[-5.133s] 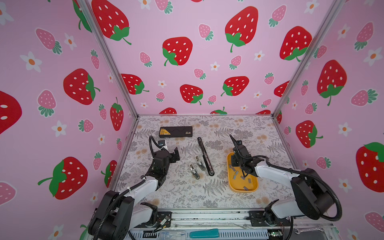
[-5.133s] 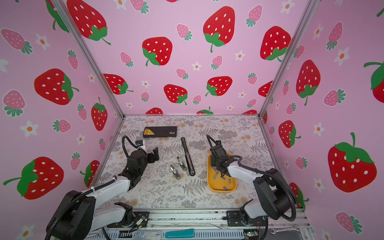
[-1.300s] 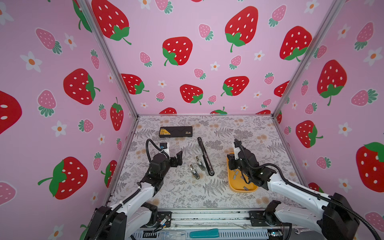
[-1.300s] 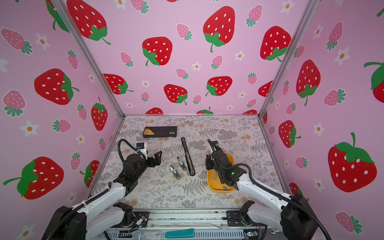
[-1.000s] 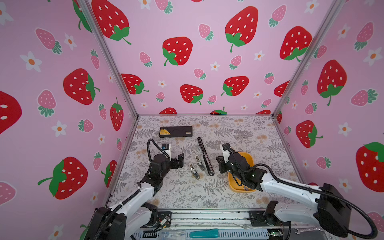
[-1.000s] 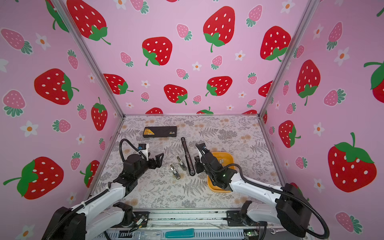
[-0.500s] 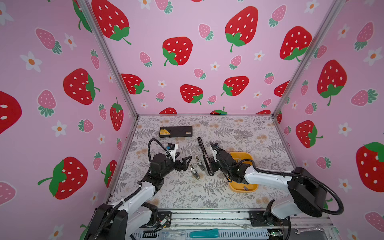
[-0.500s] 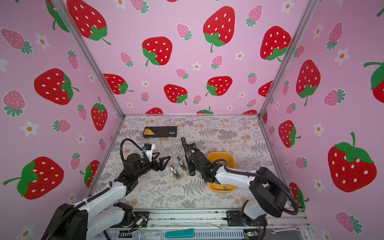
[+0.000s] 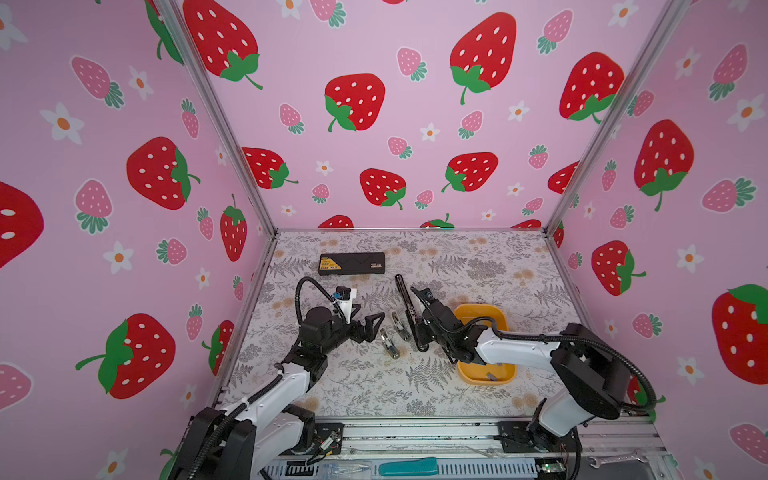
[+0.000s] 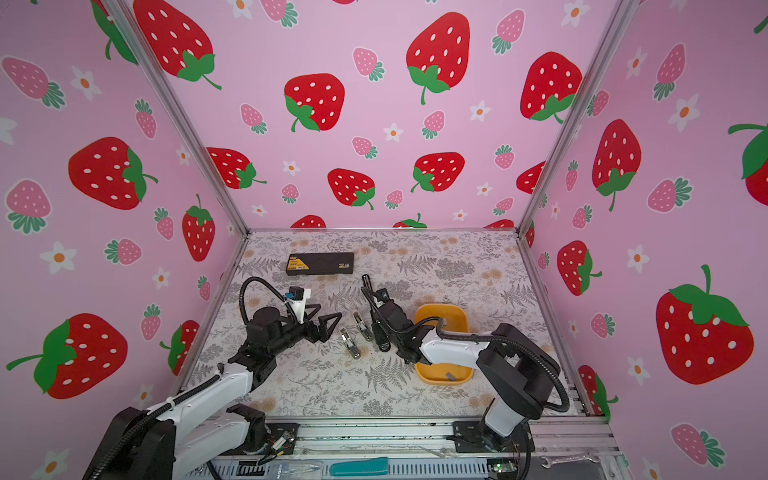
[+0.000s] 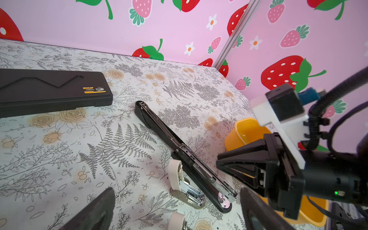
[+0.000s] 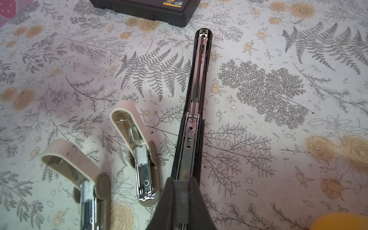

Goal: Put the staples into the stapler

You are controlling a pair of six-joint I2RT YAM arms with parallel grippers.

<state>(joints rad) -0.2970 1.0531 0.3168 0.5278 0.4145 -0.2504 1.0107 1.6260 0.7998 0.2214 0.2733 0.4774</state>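
Pink strawberry-print walls box in a fern-patterned tabletop (image 9: 478, 266). At its middle a long black stapler (image 9: 404, 297) lies opened flat, metal channel facing up. The right gripper (image 12: 180, 182) hovers over the stapler's near end, fingers closed on a grey strip of staples. Just beside the stapler, on the left arm's side, lie two small white staplers (image 12: 139, 147), both hinged open. The left gripper (image 9: 374, 328) hangs just past them, fingers spread wide with nothing between. On the stapler's other side sits a yellow tray (image 9: 478, 377) holding the staples (image 9: 493, 377), one grey strip showing. A black case (image 9: 351, 264) lies beyond the stapler's far end.
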